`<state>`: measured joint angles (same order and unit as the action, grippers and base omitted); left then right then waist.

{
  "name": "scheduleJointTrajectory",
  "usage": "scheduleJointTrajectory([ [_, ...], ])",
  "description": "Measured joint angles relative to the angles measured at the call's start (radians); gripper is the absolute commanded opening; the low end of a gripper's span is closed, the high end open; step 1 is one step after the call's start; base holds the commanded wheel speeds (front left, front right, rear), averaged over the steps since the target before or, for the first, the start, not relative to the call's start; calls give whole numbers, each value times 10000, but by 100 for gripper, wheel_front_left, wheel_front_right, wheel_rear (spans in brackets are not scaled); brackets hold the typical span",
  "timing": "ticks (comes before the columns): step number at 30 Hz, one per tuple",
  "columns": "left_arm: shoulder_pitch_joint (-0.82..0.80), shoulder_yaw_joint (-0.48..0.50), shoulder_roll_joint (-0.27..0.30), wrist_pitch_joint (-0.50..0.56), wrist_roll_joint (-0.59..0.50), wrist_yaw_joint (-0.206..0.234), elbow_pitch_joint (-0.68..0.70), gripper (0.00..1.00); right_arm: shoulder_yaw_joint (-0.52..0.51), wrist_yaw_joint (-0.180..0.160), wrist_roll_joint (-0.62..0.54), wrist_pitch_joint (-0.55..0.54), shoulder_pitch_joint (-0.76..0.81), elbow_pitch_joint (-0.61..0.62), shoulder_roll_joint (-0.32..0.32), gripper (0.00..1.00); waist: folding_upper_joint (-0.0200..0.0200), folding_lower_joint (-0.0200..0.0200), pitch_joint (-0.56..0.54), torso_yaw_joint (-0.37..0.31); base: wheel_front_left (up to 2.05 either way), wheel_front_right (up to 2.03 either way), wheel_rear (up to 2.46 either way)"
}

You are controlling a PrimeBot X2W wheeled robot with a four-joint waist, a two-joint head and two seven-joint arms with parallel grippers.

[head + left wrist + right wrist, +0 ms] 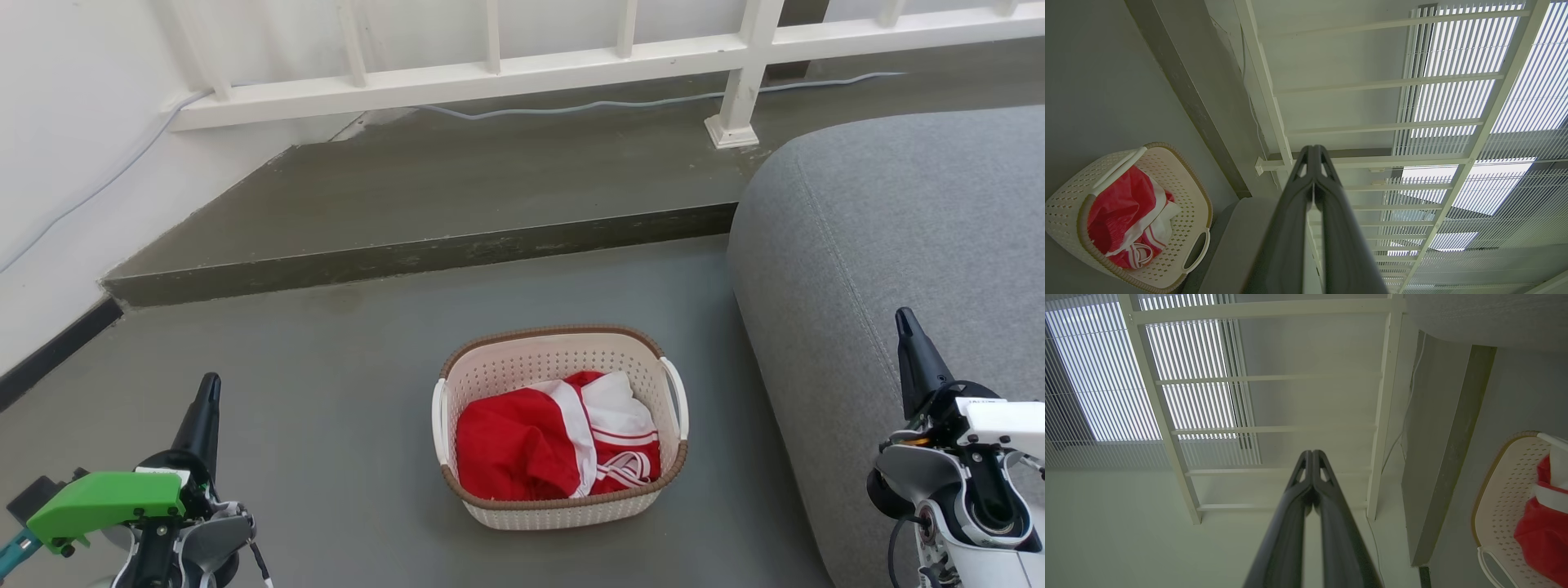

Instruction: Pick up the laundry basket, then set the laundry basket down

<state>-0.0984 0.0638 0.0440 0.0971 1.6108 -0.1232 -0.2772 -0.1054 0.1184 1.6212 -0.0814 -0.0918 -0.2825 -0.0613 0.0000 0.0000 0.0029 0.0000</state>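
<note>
Cream-white perforated plastic laundry basket [563, 513], rounded-rectangular with a brown woven-look rim and a smooth white loop handle on either side, stands on the matte grey floor [326, 392], between the two hands and ahead of them, just beside the rounded corner of a grey fabric-covered sofa [898, 245]. A crumpled red garment with white panels and stripes [522, 441] lies in it. Beyond it a darker concrete step [449, 253] rises to a ledge carrying a white painted railing [490, 73] and a thin grey cable [571, 106]. The left hand [209, 388], behind a bright green plastic block [106, 498], and the right hand [906, 327], on a glossy white wrist, each read in the head view as a single dark tapered spike. The wrist views settle the matter. The left hand [1313, 152] has its long fingers pressed together at the tips around nothing, and the right hand [1312, 455] is the same. The left wrist view also gives the basket's dotted outer wall and one handle, and both wrist views add pale slatted blinds [1453, 102] behind the railing bars.
</note>
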Motion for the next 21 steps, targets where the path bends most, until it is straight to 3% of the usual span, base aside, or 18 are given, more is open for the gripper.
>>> scheduleJointTrajectory([
  [21,1,6,0,0,0,0,2,0,-15,42,0,0,1,6,2,0,0,0,0,0,0,0,0],
])
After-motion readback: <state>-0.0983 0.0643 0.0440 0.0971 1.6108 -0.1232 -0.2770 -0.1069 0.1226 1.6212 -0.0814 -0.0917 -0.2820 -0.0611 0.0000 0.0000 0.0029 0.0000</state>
